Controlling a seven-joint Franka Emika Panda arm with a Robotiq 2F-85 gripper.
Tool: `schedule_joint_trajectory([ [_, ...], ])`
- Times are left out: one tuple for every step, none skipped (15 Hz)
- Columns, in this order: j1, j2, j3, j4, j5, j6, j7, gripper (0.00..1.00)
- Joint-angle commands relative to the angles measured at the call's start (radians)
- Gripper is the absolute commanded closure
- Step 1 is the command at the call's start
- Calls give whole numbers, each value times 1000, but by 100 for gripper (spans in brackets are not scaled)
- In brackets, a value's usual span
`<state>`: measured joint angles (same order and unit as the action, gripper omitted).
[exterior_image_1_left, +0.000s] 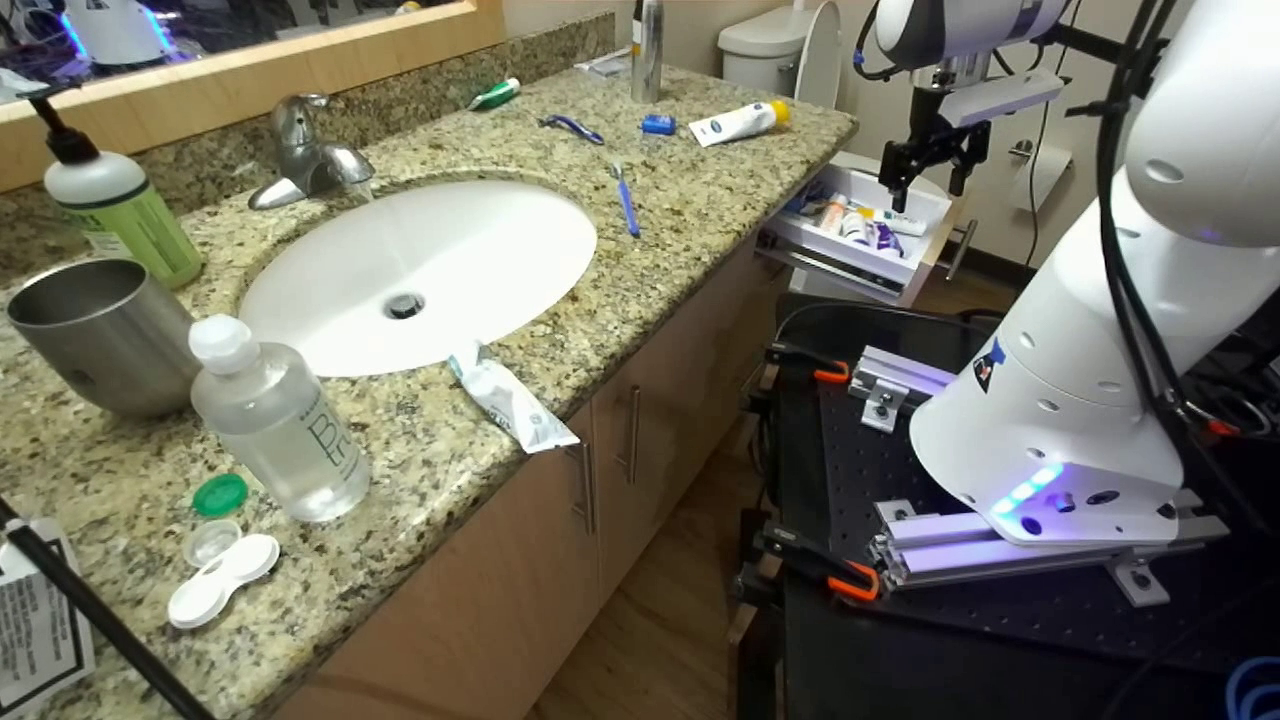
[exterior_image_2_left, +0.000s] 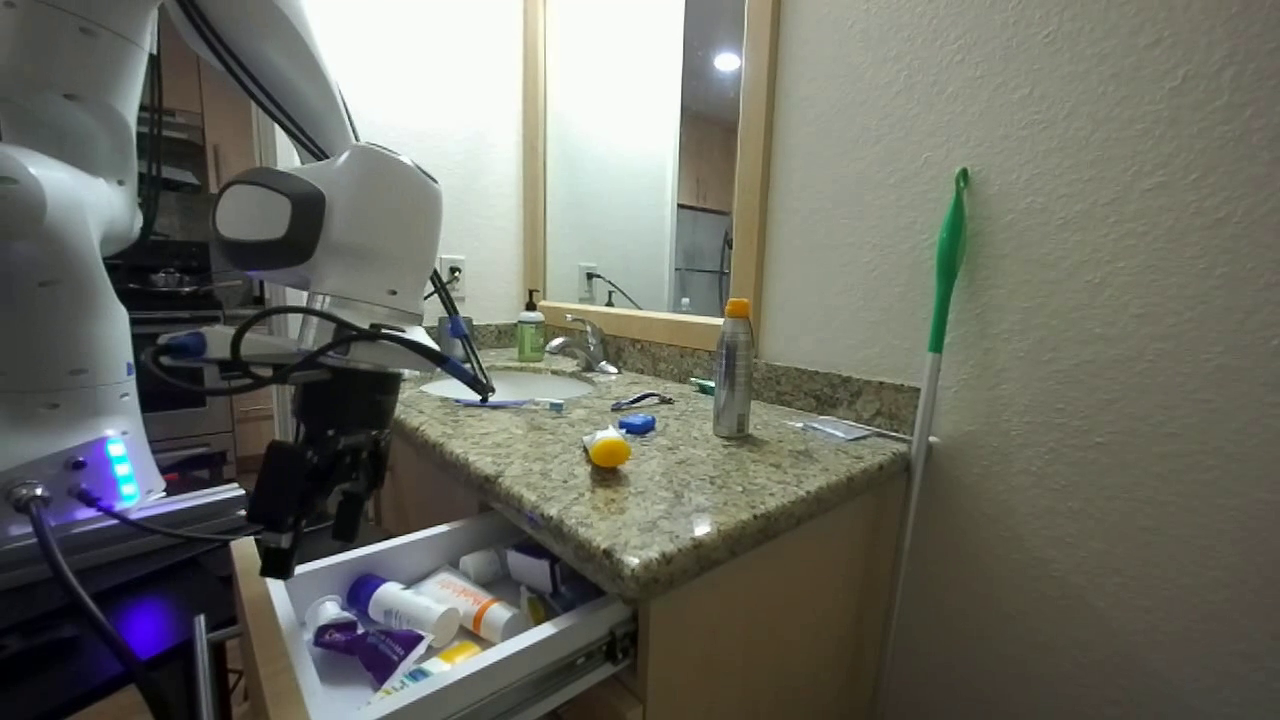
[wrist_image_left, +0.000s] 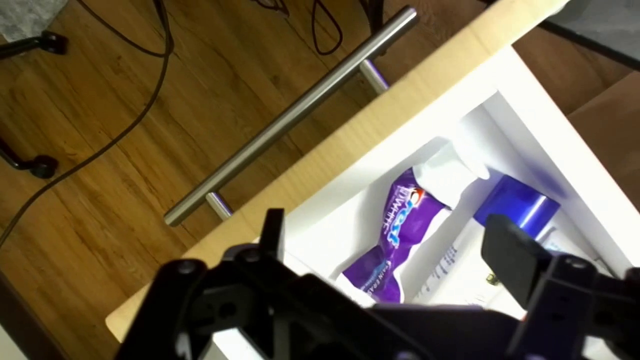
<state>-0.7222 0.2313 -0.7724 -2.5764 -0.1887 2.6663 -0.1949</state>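
While the purple Crest tube (wrist_image_left: 401, 231) lies in the pulled-out drawer (wrist_image_left: 565, 150), the gripper (exterior_image_1_left: 928, 190) above has its fingers spread.

Nothing is pinched, and no contact is evident. By the wrist view, the tube's white cap (wrist_image_left: 445, 175) points to one o'clock, a blue cap (wrist_image_left: 517, 205) sits at two to three, and the wooden front (wrist_image_left: 370, 127), with its metal handle (wrist_image_left: 291, 116) beyond, runs past between ten and eleven. In an exterior view, a yellow-capped tube (exterior_image_2_left: 607, 450) rests on the counter (exterior_image_2_left: 740, 490) between one and two o'clock from the drawer. Judged from this layout, sound practice is to keep the nine-o'clock finger (wrist_image_left: 273, 230) off the wooden front, and let any contact fall square across the Crest tube's narrow waist, as neighbours lie close.
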Motion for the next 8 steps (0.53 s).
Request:
schedule_joint_trajectory([
  [-4,1,0,3,4,-1,-3,0],
  [15,3,-13,9,-22,-20,28,0],
  [36,21,-35,10,-45,-18,94,0],
  [44,25,-64,-6,-54,5,159,0],
  [52,27,-94,-21,-70,19,199,0],
  [53,13,-128,-43,-79,22,214,0],
  [59,4,-164,-61,-90,27,232,0],
  [57,3,-196,-87,-91,49,235,0],
])
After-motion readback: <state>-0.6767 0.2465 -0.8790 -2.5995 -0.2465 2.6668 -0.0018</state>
